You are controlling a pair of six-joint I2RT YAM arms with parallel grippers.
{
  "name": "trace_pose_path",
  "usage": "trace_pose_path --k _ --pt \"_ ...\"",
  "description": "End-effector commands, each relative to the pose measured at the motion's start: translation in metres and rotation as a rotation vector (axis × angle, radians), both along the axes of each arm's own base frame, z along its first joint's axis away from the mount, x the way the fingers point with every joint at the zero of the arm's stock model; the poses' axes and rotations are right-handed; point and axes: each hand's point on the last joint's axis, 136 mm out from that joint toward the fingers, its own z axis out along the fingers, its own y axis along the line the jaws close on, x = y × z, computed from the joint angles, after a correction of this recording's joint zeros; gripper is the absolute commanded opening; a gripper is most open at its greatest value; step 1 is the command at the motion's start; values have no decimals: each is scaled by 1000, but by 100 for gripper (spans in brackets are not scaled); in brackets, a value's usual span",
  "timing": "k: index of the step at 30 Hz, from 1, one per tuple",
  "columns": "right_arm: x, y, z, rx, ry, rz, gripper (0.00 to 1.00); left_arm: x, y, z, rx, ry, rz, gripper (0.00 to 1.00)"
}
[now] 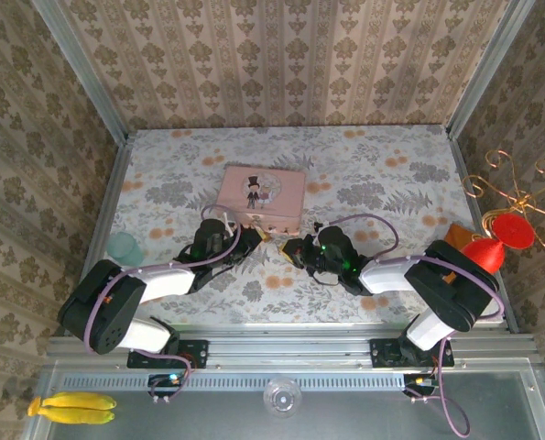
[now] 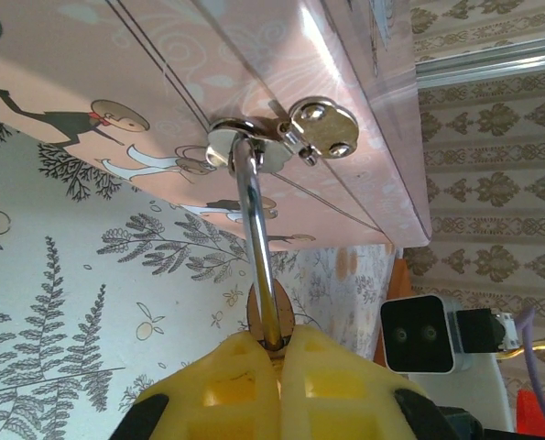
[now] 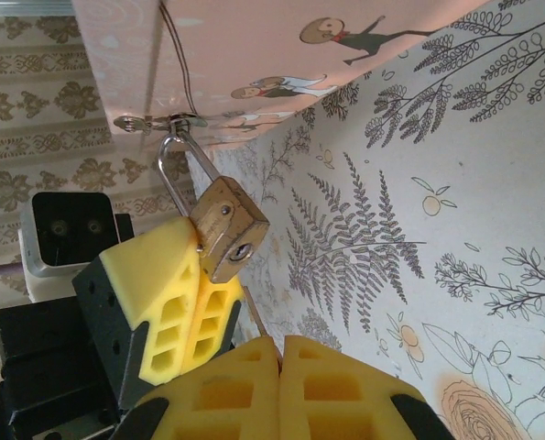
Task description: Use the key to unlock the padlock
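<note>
Padlock, tiny, brass-gold, with a thin silvery shackle [image 1: 266, 236]: in the top view it lies between the tips of the left gripper [image 1: 251, 238] and the right gripper [image 1: 288, 249], against the pink rectangular picture tin [image 1: 263, 195]. Judged light, rigid and slippery; best held by the flat body sides.

Left wrist view: left fingers [image 2: 226, 385] clenched on the body, shackle running ahead of them to the tin's hasp [image 2: 281, 142].

Right wrist view: right fingers [image 3: 332, 385] pinched shut on the slim silvery key [image 3: 254, 316]. Its tip is near the keyhole; contact cannot be confirmed.

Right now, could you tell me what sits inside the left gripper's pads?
The padlock, its shackle hooked through the hasp of the pink tin. The pads cover part of its brass body.
</note>
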Motion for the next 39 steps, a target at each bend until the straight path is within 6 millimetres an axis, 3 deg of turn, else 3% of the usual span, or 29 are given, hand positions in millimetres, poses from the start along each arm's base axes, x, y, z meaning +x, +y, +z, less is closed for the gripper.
trace_pose_path --k 1,39 --pt "6 6 13 53 -19 9 0 5 -11 54 -143 -153 -33 0" --pt "16 8 22 142 -16 33 0 3 -19 66 -201 -154 -39 0"
